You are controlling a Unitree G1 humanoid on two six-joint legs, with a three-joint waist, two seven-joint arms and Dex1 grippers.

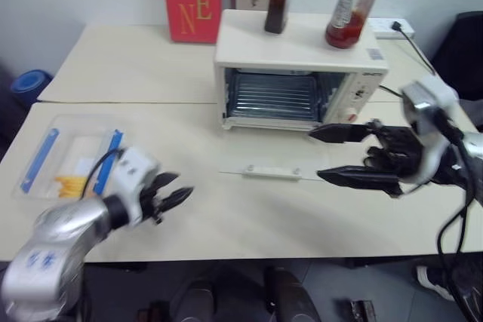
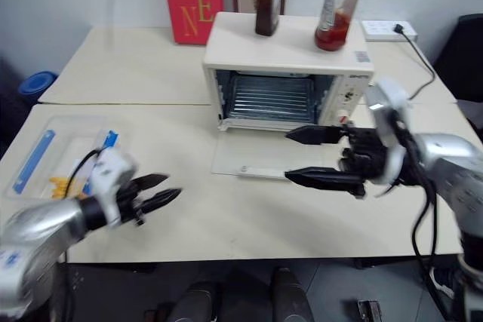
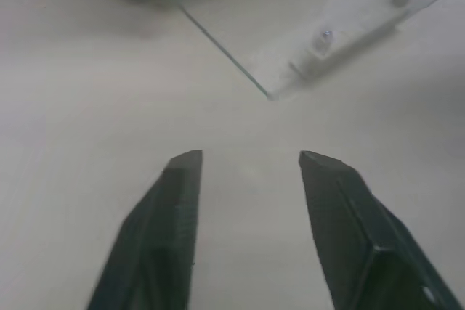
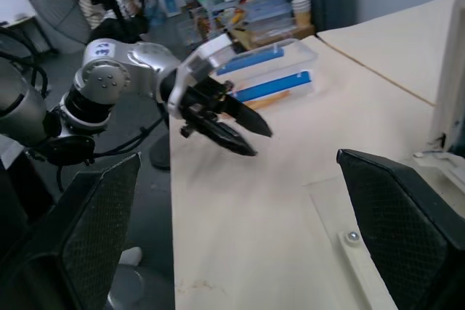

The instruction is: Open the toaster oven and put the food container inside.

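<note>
Oven [image 1: 302, 65] door [image 1: 264, 162] is down flat on the table, rack [image 1: 275, 96] exposed, so what's left for me is the container [image 1: 64, 157]. It sits on the table at my left, near the edge, well apart from the oven.

L gripper [image 1: 172, 195] hangs just beside the container, on the oven side, not touching; fingers apart, nothing between them. R gripper [image 1: 351, 154] sits over the table near the door's right end, pointing across toward the left, fingers wide apart, empty.

Handling, my guess: clear thin plastic tub, light, w/ yellow strips and a white piece inside. Walls prob flex if squeezed hard, and smooth plastic may slip. Contents could slide if tipped, so keep it level. Lid state: can't tell.

Where to grab: I'd pinch a short-end rim or wall, or span the short width across the blue clips [image 1: 41, 157], which look stiffer than the walls. Span might be too wide for the jaws, can't judge. Low grip, then slide or carry flat onto the rack. Risk: catching on the door's handle [image 1: 270, 173].
</note>
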